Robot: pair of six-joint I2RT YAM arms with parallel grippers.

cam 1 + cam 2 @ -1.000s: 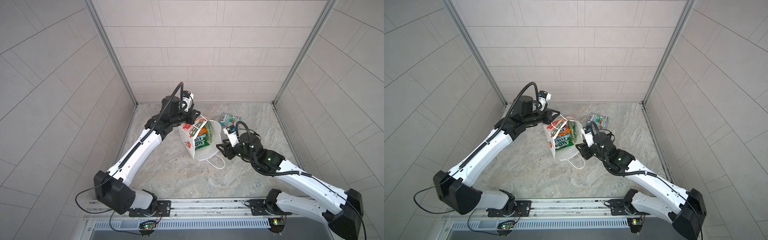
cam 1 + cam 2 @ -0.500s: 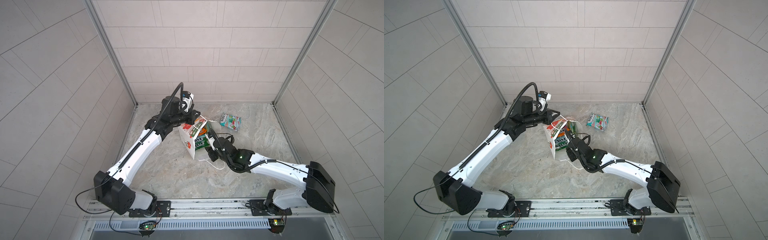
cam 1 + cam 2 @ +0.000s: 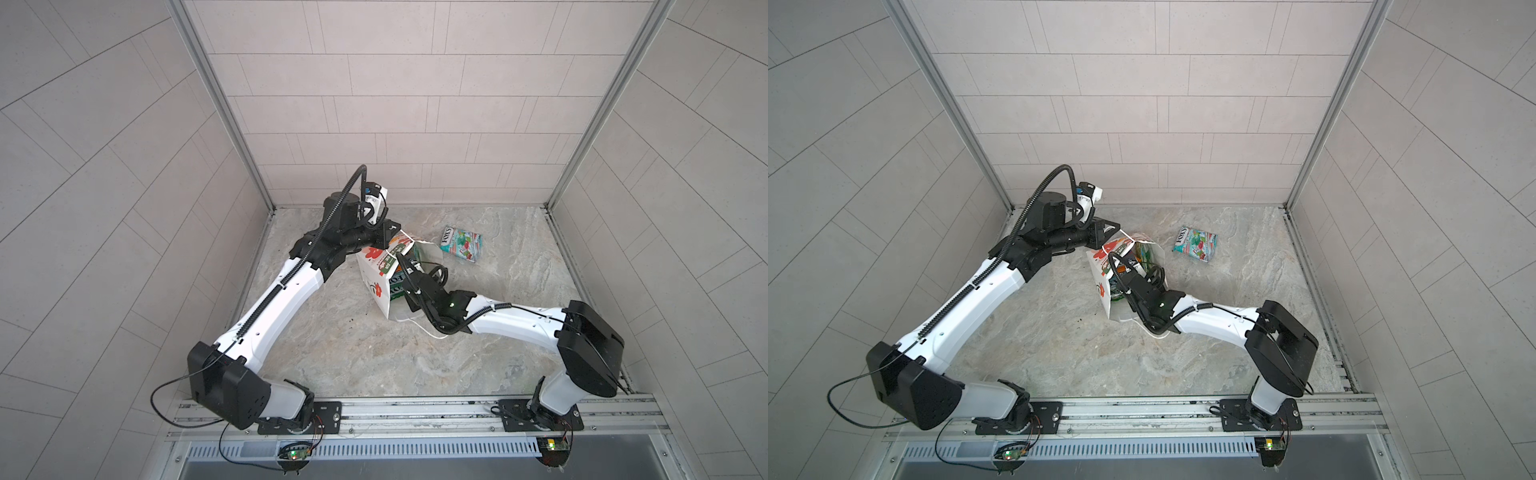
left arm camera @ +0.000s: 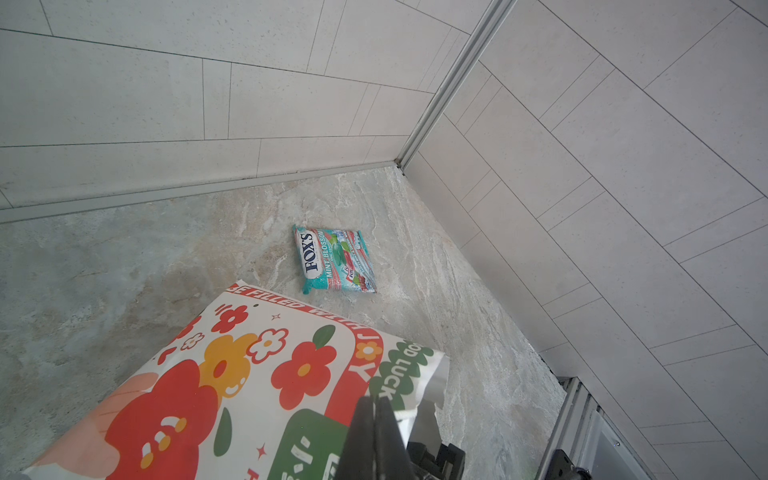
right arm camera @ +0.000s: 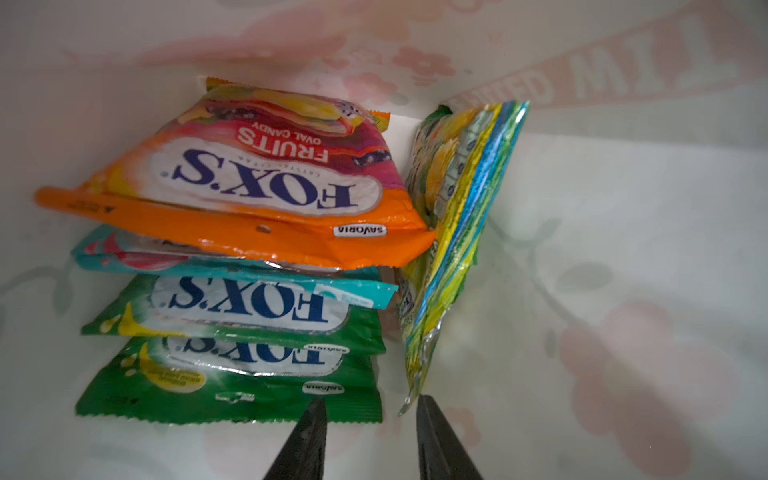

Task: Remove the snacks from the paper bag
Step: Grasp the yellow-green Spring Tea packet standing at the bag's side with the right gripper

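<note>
In both top views you have bright, even, diffuse light with only faint soft shadows on the table, and everything is sharp, though the wall tiles bow and splay toward the frame edges. Your left wrist view is just as flat-lit, with the teal packet crisp and the dark left claw soft up close. Inside the paper bag your right wrist view is dimmer, lit through the paper so its print glows pale and blurred, glare streaks the orange packet, and the right claw is an unfocused silhouette.
</note>
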